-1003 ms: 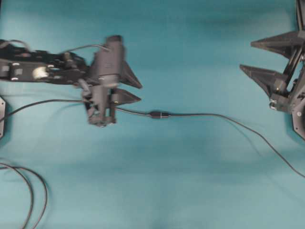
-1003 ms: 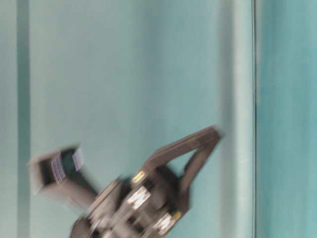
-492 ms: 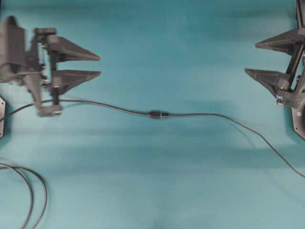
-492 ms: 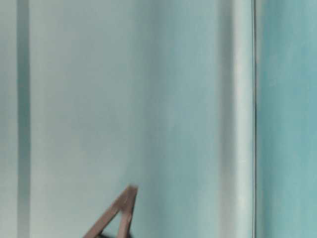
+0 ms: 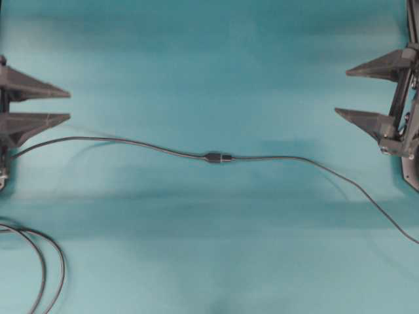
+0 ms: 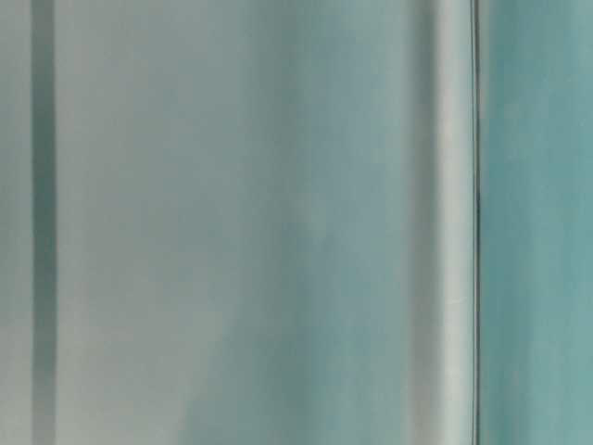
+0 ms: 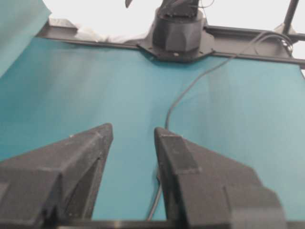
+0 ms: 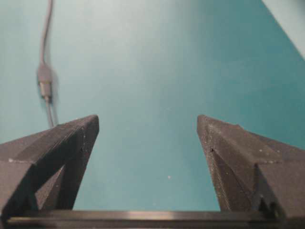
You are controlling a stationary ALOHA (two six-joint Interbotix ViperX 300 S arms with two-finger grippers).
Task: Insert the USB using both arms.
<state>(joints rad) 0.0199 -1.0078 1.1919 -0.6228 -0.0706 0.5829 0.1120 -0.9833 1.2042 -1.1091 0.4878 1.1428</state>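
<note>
A: Left gripper (image 5: pixel 65 104) status?
B: Fingers apart, empty, at the left edge, above the cable (image 5: pixel 131 142).
A: Right gripper (image 5: pixel 344 90)?
B: Fingers spread wide, empty, at the right edge.
A: USB (image 5: pixel 218 157) location?
B: Mid-table (image 5: pixel 209 248), seated in the socket end; both cables form one line. Well apart from both grippers.

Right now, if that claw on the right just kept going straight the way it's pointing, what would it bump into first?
Probably nothing nearby. The right gripper points across bare teal table; the joined plug and its cable lie off to one side of that line. Height above the table is unclear, and far ahead waits the left gripper.
</note>
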